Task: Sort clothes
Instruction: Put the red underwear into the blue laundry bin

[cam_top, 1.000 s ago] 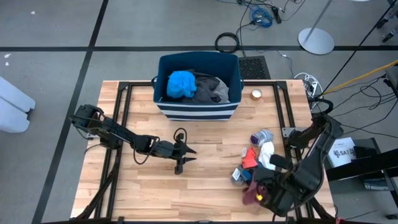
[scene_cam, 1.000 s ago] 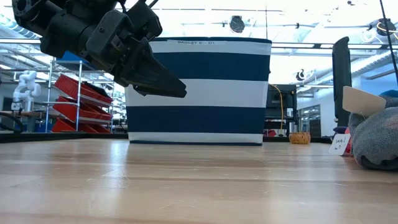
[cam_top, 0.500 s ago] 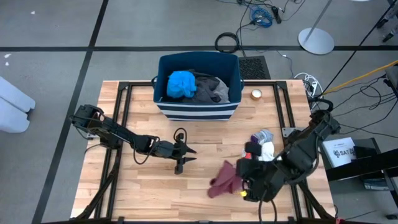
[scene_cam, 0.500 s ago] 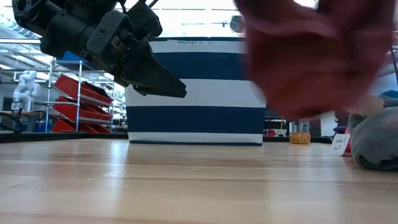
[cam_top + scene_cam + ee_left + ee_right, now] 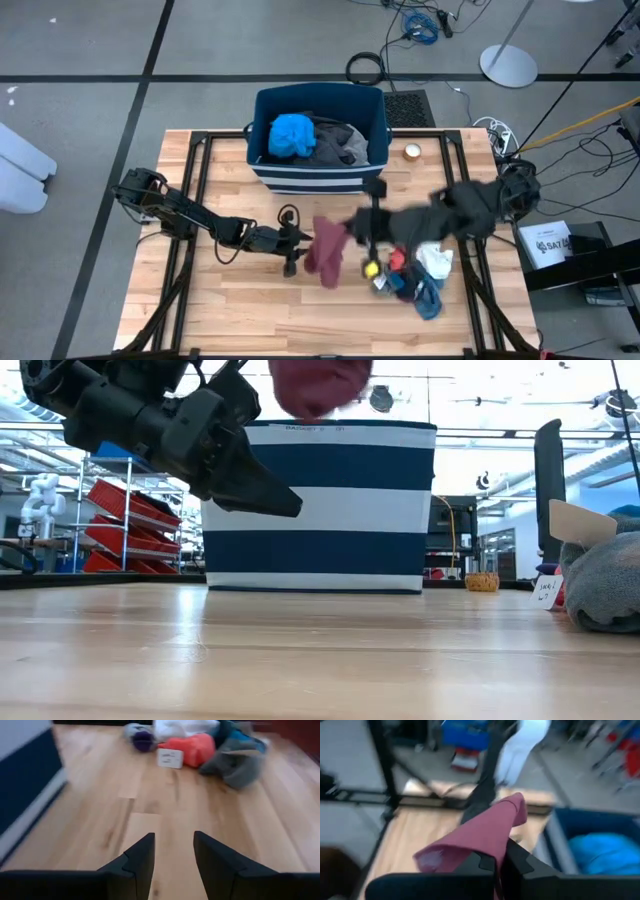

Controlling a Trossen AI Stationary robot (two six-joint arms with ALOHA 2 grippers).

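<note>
Fabric handling is judged light, limp and non-fragile: the right end effector (image 5: 350, 232) is clamped on one maroon top (image 5: 324, 250), pinched at a bunched fold and hanging above the counter (image 5: 230, 300) in front of the bin (image 5: 318, 178). The left end effector (image 5: 300, 250) waits beside it, fingers apart and empty. Count: one maroon top aloft, one bright blue top (image 5: 292, 135) and one dark grey garment (image 5: 338, 143) in the bin, one mixed pile (image 5: 418, 270) on the counter.
</note>
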